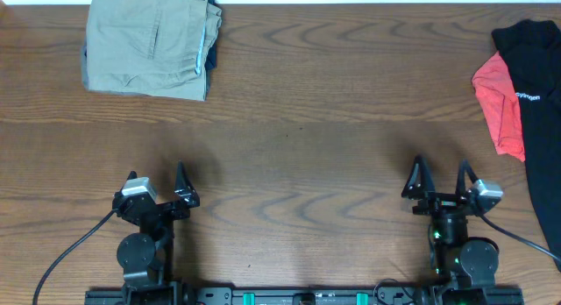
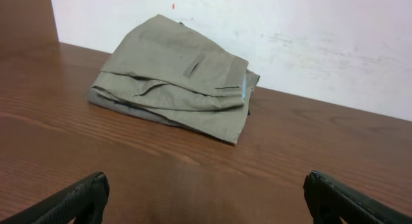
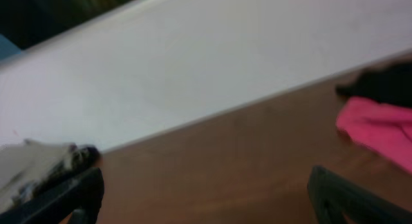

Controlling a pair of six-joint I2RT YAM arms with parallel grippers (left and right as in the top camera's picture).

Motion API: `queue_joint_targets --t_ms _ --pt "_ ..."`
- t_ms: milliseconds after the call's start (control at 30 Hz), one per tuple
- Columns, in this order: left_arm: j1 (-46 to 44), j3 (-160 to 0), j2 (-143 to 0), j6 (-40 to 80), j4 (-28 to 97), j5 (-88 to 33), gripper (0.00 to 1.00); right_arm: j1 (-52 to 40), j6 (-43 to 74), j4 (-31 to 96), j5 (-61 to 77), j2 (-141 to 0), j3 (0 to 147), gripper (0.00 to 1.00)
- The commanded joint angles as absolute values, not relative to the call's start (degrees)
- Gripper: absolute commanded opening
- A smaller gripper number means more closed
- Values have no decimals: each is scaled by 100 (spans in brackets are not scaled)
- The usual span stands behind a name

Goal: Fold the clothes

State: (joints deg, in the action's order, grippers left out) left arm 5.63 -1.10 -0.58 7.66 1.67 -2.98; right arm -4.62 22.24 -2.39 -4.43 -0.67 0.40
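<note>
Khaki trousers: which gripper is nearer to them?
Left. The left gripper sits at the near edge, straight across from the khaki trousers; the right gripper is far off to the side, nearer the coral-red garment.

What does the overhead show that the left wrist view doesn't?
Only overhead: the right gripper, open, and the red garment against the black garment at the right edge of the table. Only left wrist: the side of the trousers, showing their stacked folds. Both: the trousers folded at the far left with blue fabric at one edge, the bare table, and the left gripper, open and empty.
</note>
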Motion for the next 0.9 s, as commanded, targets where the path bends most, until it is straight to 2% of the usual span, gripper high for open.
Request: queue_joint_targets --t_ms 0,233,867 --pt "587 -23 -23 735 384 -228 98 -303 2128 60 -403 -30 32 99" --pt "587 -23 -23 735 384 -228 98 -176 1444 429 161 -30 30 99" --pt "587 -23 -23 735 381 -228 98 -104 1450 427 89 -32 32 99"
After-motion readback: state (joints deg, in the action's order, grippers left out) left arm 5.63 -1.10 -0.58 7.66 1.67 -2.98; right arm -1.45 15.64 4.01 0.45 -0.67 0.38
